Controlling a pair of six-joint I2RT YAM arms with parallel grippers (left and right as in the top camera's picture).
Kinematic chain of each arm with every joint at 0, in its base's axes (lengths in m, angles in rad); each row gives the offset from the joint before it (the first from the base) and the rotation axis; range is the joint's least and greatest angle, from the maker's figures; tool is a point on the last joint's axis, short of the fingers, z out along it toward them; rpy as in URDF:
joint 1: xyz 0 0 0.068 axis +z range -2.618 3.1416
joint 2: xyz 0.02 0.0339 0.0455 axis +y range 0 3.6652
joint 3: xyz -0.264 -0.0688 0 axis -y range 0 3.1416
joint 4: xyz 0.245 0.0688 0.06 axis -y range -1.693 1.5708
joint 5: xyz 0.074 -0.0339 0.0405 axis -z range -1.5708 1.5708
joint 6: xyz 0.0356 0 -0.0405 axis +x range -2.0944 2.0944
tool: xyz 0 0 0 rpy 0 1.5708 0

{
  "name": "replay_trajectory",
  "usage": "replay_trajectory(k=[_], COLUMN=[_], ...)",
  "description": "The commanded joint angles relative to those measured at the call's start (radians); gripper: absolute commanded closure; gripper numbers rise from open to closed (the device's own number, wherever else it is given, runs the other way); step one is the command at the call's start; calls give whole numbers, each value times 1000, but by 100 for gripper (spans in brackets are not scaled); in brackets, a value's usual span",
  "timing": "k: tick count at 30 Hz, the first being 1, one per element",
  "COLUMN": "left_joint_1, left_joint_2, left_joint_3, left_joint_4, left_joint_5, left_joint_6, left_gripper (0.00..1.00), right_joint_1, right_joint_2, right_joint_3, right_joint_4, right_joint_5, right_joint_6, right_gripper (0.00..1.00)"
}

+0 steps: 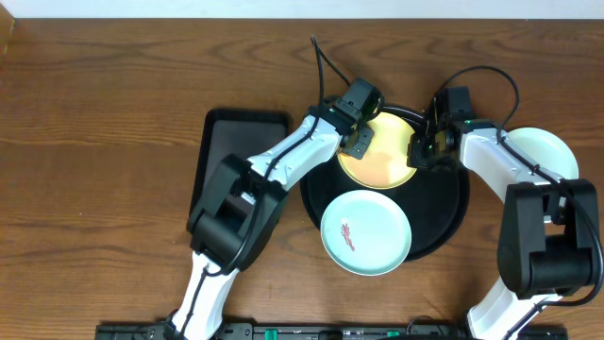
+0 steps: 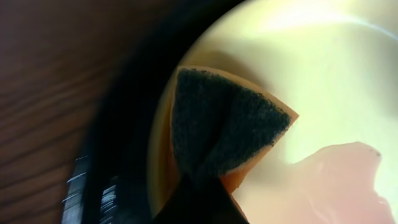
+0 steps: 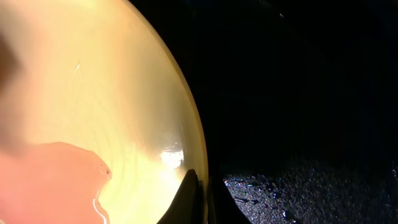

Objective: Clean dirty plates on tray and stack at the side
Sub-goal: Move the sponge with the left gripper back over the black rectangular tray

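Observation:
The pale yellow plate [image 1: 379,151] lies at the back of the round black tray [image 1: 453,215], smeared with pinkish liquid [image 2: 339,180]. My left gripper [image 1: 360,144] is shut on an orange sponge with a dark scouring face [image 2: 217,130], pressed on the plate's left part. My right gripper [image 1: 418,151] is shut on the yellow plate's right rim [image 3: 193,149], one finger inside, one outside. A pale turquoise plate [image 1: 365,232] with a reddish smear lies at the tray's front. Another pale turquoise plate [image 1: 543,151] sits on the table at the right, partly behind my right arm.
A smaller rectangular black tray [image 1: 226,142] lies on the wooden table left of the round tray, partly under my left arm. Cables run from both arms near the back of the round tray.

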Motion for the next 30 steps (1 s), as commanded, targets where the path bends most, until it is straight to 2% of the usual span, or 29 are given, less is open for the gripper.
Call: replay_trajectory(k=[1, 7, 12, 15, 17, 19, 21, 25, 30], left_joint_1=[27, 122, 243, 312, 361, 389, 418, 436, 440], left_joint_2=[-97, -229, -294, -287, -282, -277, -276, -276, -276], left_joint_3=[-7, -7, -7, -38, -111, -178, -263, -296, -296], left_joint_4=[-37, -194, -385, -462, -445, -411, -363, -358, -352], left_joint_5=[-162, -159, -149, -132, -49, 3, 32, 32, 32], left_joint_6=[-18, -165, -224, -243, -242, -242, -242, -241, -241], left_gripper=[93, 93, 92, 93, 93, 92, 93, 92, 92], right_joint_1=[13, 13, 13, 13, 13, 13, 13, 14, 51], right_joint_2=[45, 45, 45, 45, 45, 41, 24, -34, -165], right_joint_3=[-33, -33, -33, -33, -33, -26, 5, 76, 154], right_joint_4=[-29, -29, -21, 11, 44, 44, -6, -93, -195], right_joint_5=[-19, -19, -19, -19, -19, -19, -19, -18, 185], right_joint_6=[-35, -35, -60, -132, -194, -197, -196, -203, -235], right_gripper=[99, 99, 99, 99, 99, 99, 99, 99, 99])
